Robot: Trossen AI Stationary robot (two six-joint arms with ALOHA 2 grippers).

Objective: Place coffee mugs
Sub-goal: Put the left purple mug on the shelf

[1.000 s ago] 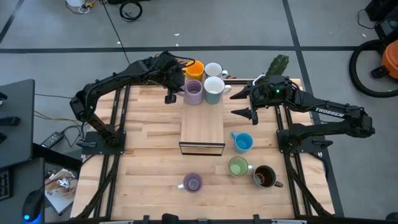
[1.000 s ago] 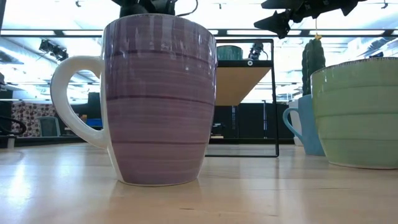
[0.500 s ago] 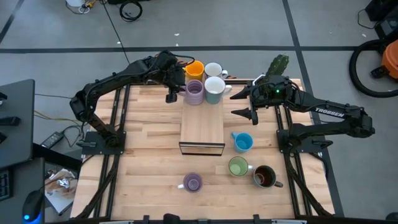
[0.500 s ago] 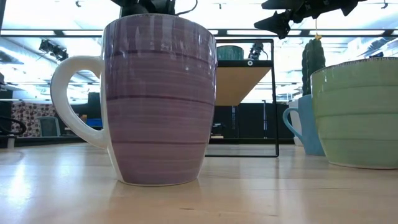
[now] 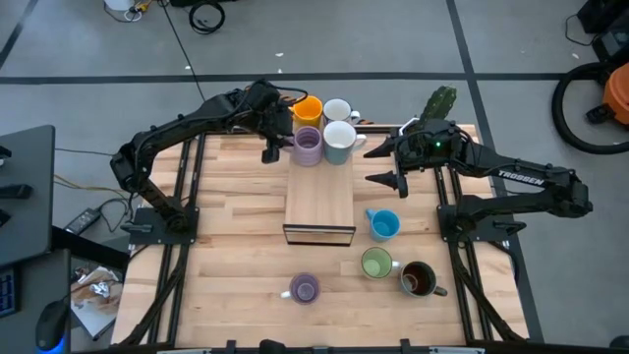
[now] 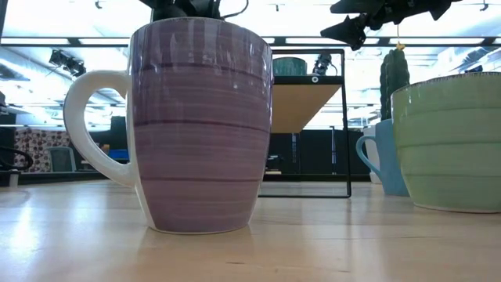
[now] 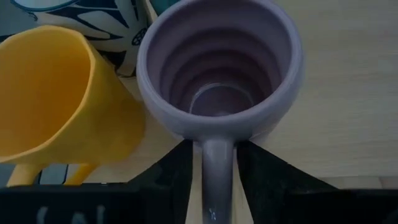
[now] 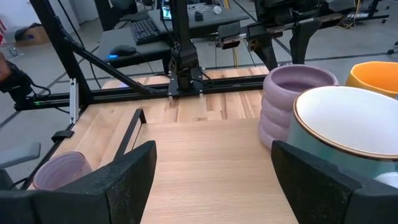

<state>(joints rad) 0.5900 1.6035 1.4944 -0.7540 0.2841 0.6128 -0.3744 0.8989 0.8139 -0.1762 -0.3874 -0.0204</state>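
Observation:
On the far end of a wooden stand (image 5: 319,202) are an orange mug (image 5: 308,108), a patterned white mug (image 5: 337,110), a purple mug (image 5: 307,145) and a white mug with a teal wall (image 5: 338,141), each resting on its base. My left gripper (image 7: 214,186) is open at the purple mug's handle (image 7: 216,168), one finger on each side with a thin gap. My right gripper (image 5: 385,162) hangs open to the right of the stand, holding nothing. On the table stand a blue mug (image 5: 383,224), a green mug (image 5: 375,263), a dark brown mug (image 5: 418,279) and a second purple mug (image 5: 304,288).
A green cactus (image 5: 440,100) stands at the far right corner, behind my right gripper. The near half of the stand's top (image 8: 205,168) is bare wood. The table left of the second purple mug is bare. Black frame rails run along both side edges.

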